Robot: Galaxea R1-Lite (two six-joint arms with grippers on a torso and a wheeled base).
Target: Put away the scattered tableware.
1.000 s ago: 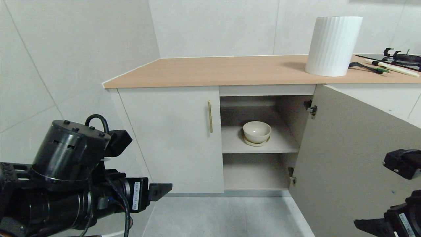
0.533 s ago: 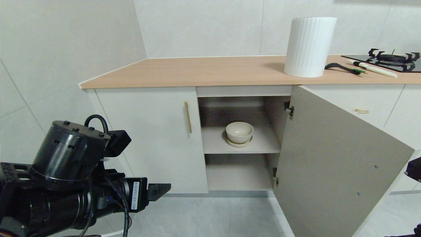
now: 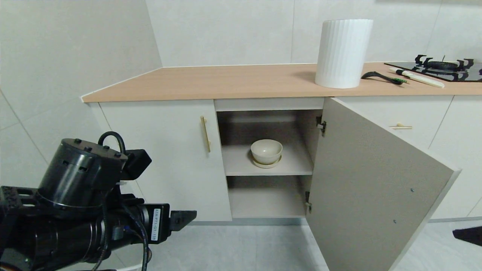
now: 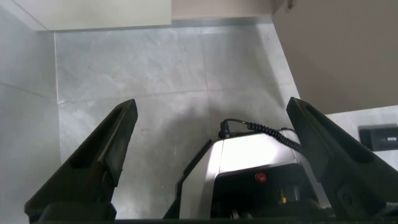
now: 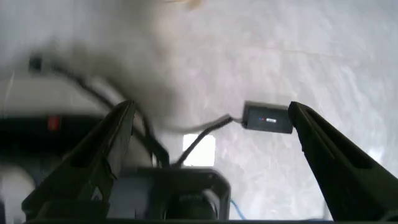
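Observation:
A cream bowl [image 3: 266, 150] sits on a small cream plate [image 3: 266, 163] on the middle shelf [image 3: 241, 165] of an open cabinet. On the wooden countertop [image 3: 226, 81] at the right lie a black-handled utensil [image 3: 380, 77] and a pale long-handled one [image 3: 418, 78]. My left arm [image 3: 86, 210] hangs low at the left, away from the cabinet. My left gripper [image 4: 211, 134] is open over the floor and holds nothing. My right gripper [image 5: 208, 134] is open too, with nothing between its fingers. A dark tip of the right arm [image 3: 469, 235] shows at the lower right.
The cabinet's right door [image 3: 376, 180] stands swung out into the room. The left door [image 3: 162, 162] is closed, with a brass handle [image 3: 205, 134]. A tall white ribbed container [image 3: 343, 52] stands on the counter, and a stove [image 3: 440, 66] lies far right. The lower shelf [image 3: 263, 203] is bare.
I have shifted to the right, so the whole scene has slid left. The right arm has risen a little and mostly left the picture. The left arm has moved along with me.

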